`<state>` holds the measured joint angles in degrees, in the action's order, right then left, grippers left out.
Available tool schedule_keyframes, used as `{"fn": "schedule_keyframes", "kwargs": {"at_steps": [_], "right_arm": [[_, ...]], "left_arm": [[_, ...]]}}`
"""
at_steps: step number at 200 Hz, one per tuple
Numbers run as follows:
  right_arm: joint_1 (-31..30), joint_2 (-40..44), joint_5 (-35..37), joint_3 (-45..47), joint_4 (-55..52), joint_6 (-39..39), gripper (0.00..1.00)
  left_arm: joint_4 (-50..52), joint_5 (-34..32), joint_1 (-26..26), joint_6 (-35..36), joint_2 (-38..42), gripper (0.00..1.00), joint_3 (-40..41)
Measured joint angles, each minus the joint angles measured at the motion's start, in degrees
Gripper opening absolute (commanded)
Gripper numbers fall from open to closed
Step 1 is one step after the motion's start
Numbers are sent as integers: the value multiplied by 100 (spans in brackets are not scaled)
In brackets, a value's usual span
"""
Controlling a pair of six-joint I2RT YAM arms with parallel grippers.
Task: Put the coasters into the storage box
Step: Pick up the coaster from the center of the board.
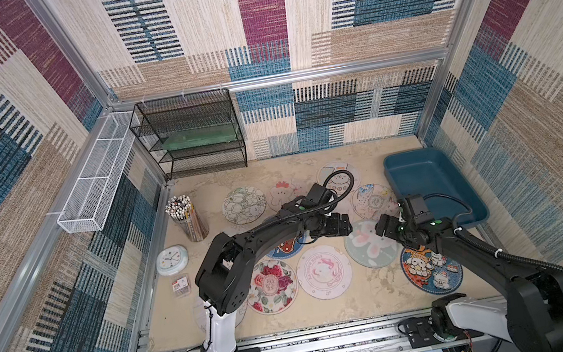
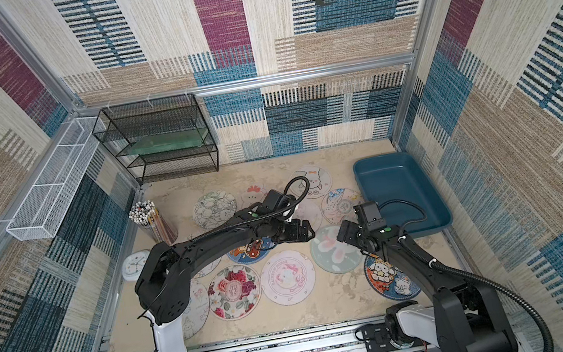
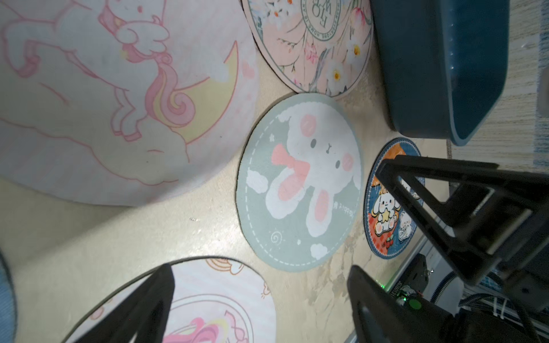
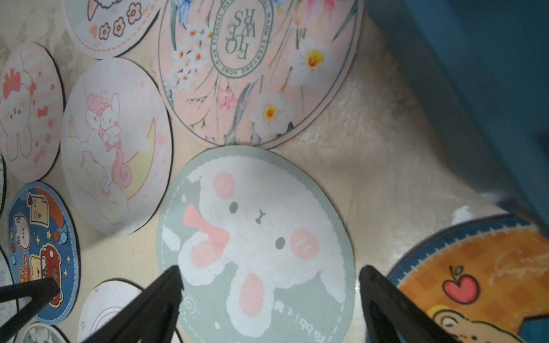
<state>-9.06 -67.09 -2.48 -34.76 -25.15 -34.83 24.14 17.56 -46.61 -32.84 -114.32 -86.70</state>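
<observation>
- The storage box [image 1: 423, 171], a teal tub, sits at the far right of the table [image 1: 330, 313] beside the right wall, and the coasters lie spread over the tabletop to its left, outside it.
- The left gripper [image 1: 345, 226] reaches across the middle of the table, its claw spread wide and carrying nothing. In its wrist view the fingers [image 3: 157, 297] stand well apart over the bare tabletop, with the pink ring-printed unicorn coaster [image 3: 208, 311] under one of them.
- The right gripper [image 1: 380, 227] hangs near the box's near end, its claw also wide and holding nothing. In its wrist view it is poised over the green rabbit coaster [image 4: 255, 243].
- That rabbit coaster [image 1: 369, 245] lies edge to edge with the pink floral coaster [image 4: 255, 68], and a blue-rimmed coaster [image 1: 432, 270] lies just beside it, near the box's corner.
- A rose-print coaster [image 1: 271, 286] and the pink unicorn coaster [image 1: 324, 272] lie side by side toward the front.
- A pencil cup [image 1: 188, 217], a round clock [image 1: 171, 260] and a black mesh rack [image 1: 190, 133] stand along the left and back.
</observation>
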Motion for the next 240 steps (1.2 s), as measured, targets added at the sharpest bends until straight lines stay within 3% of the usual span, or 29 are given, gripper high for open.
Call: {"fn": "schedule_keyframes", "kwargs": {"at_steps": [80,240], "right_arm": [[229,-190,-203,190,140,122,95],[275,-278,-315,476,417,173,95]], "left_arm": [[232,236,-205,28,-861,87,-741],[330,339,-275,114,-1235,86,-975]]}}
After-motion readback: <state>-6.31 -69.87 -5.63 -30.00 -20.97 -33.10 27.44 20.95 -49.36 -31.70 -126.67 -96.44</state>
